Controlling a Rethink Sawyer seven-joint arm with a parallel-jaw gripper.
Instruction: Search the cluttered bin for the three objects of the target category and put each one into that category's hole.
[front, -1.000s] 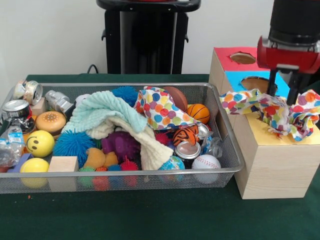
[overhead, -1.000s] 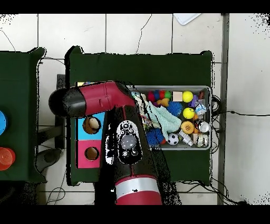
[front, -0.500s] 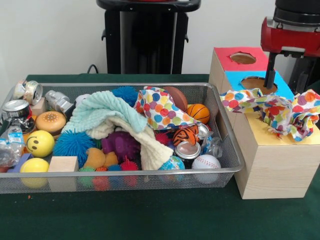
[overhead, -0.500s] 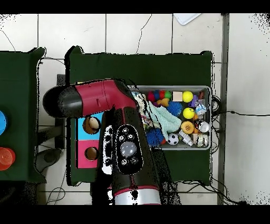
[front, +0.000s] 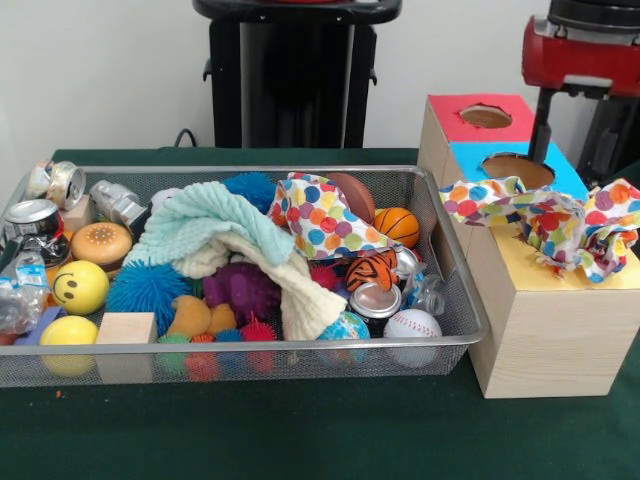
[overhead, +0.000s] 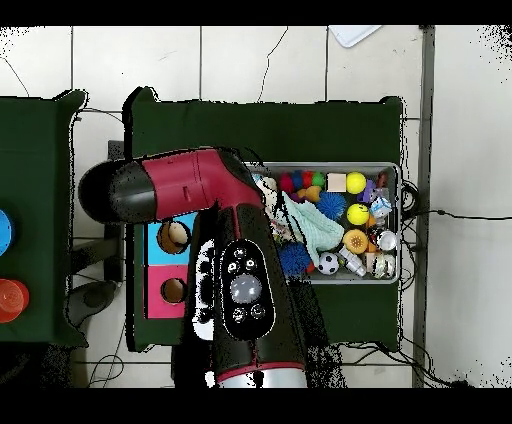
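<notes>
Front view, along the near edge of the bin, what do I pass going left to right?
Yellow ball → wooden block → globe ball → baseball, then outside the bin the wooden box.

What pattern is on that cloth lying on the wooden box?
Colourful polka dots on white cloth, clearest in the front view.

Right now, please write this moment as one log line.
gripper: above sorting box, fingers apart, empty | polka-dot cloth: lying on yellow top of sorting box | mesh bin: full
</notes>
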